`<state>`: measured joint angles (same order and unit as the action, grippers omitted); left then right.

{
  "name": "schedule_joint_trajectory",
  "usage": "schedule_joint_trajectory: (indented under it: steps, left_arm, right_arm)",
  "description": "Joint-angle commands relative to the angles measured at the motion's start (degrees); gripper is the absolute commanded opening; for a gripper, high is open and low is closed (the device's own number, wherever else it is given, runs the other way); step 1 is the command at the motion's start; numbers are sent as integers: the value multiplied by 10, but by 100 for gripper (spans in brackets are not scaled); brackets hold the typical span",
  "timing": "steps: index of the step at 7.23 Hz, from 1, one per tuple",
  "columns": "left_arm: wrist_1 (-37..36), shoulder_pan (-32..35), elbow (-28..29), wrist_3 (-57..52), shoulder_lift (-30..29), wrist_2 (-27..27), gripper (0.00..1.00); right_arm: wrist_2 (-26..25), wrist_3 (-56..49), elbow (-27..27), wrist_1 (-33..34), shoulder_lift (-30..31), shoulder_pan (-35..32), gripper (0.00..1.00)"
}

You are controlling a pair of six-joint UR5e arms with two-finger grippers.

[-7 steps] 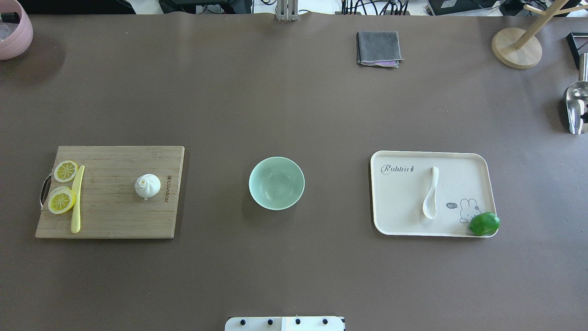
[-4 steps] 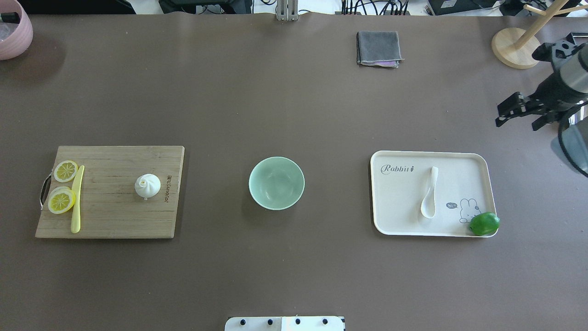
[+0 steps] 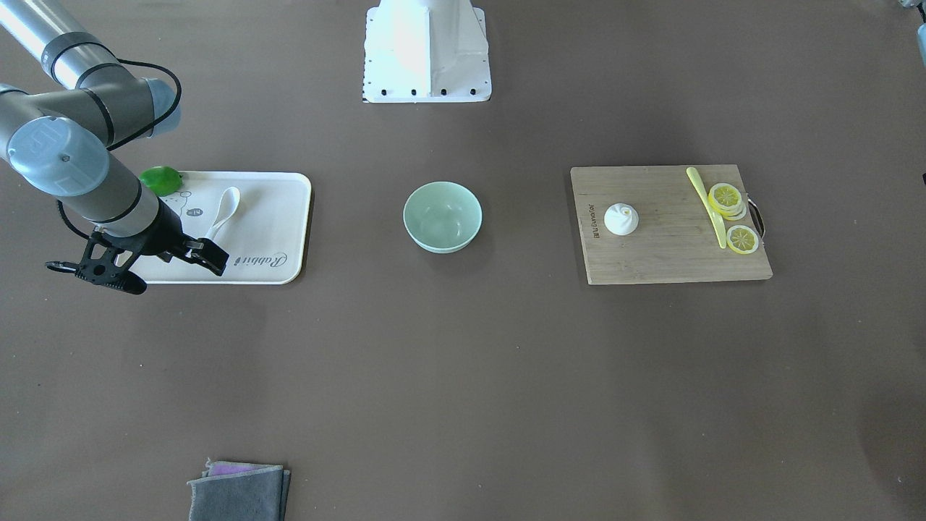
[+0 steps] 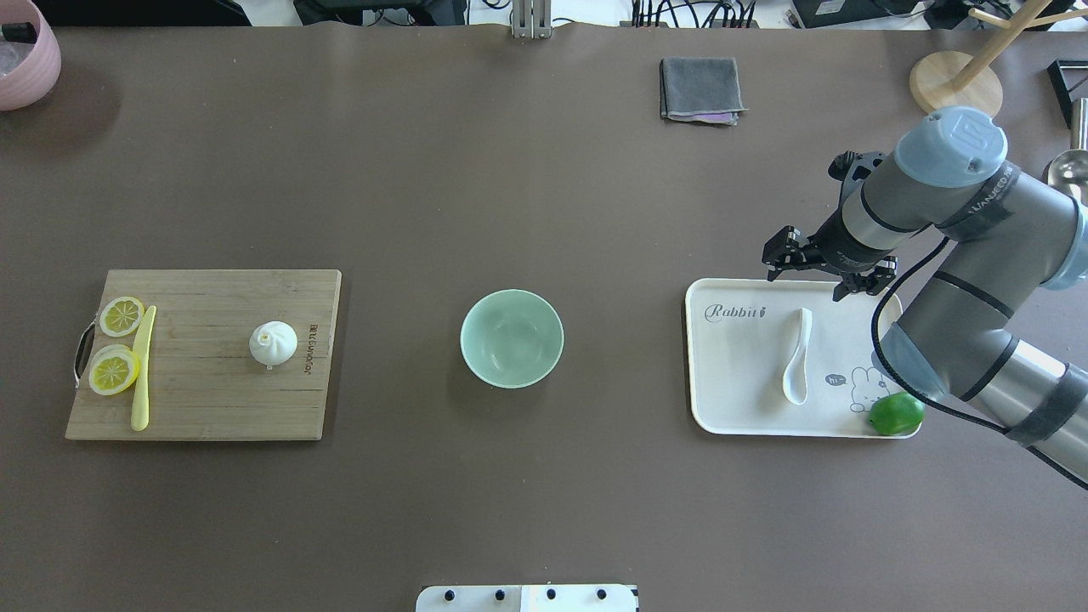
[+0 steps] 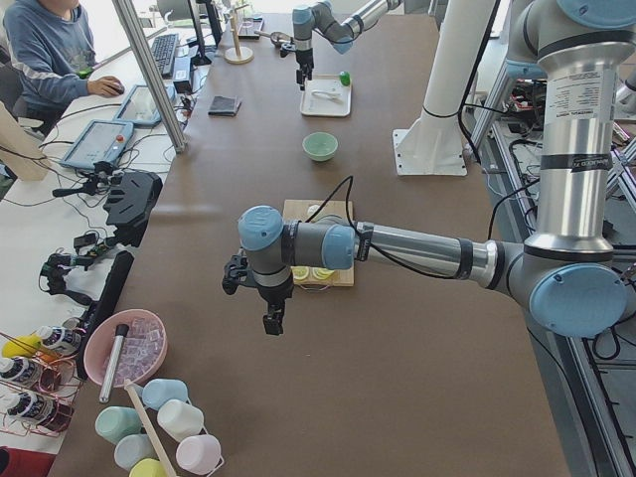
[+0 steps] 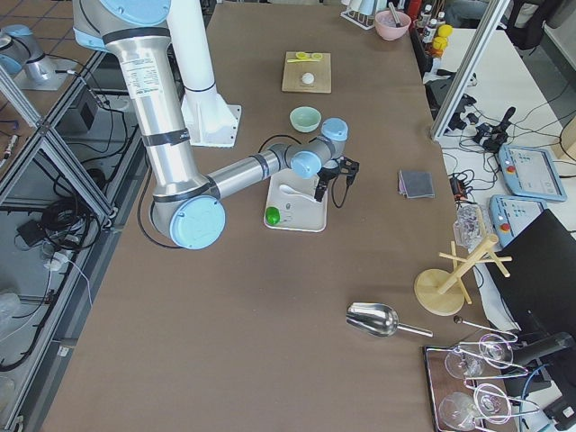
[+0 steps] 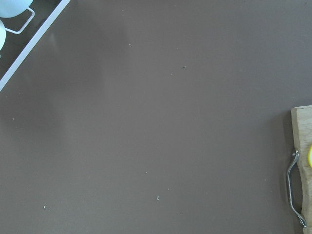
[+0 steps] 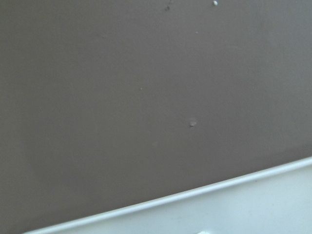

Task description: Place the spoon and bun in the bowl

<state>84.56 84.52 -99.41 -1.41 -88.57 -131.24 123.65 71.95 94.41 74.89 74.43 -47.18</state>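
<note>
Above the far edge of the tray (image 4: 739,357), the right tool (image 4: 824,270) hangs spread, seemingly lined up to pinch the spoon (image 4: 797,361) by its handle.

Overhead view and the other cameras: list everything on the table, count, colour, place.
Wooden cutting board: one, tan, robot's left side.
Steamed bun: one, white, on the board.
Lemon slices: at least two, yellow, board's handle end.
Thin knife-like utensil: one, yellow-green, beside the slices.
Round bowl: one, pale mint green, between board and tray.
Rectangular tray: one, cream, robot's right side.
Soup spoon: one, cream-white, on the tray.
Round fruit: one, green, tray's near corner.
Folded cloth: one, grey, far side.
Wooden stand: one, pale, far right corner.
Metal scoop: one, silver, right edge.
Pink bowl: one, far left corner.
Right gripper: one, black, open, above the tray's far edge.
Left gripper: one, black, past the board's handle; state unclear.
</note>
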Motion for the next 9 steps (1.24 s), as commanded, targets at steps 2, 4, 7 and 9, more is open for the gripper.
schedule_joint_trajectory:
  steps: [2, 4, 7, 9]
  left_arm:
    - [-1, -1, 0, 1, -3, 0, 98]
    - [2, -8, -1, 45, -5, -1, 97]
    - [2, -12, -2, 47, -7, -1, 97]
    - [1, -13, 0, 47, -7, -1, 97]
  right_arm:
    - [22, 28, -1, 5, 5, 7, 81]
    - [31, 41, -2, 6, 8, 10, 72]
    - [36, 42, -4, 15, 14, 23, 67]
    - [48, 42, 0, 36, 13, 25, 26]
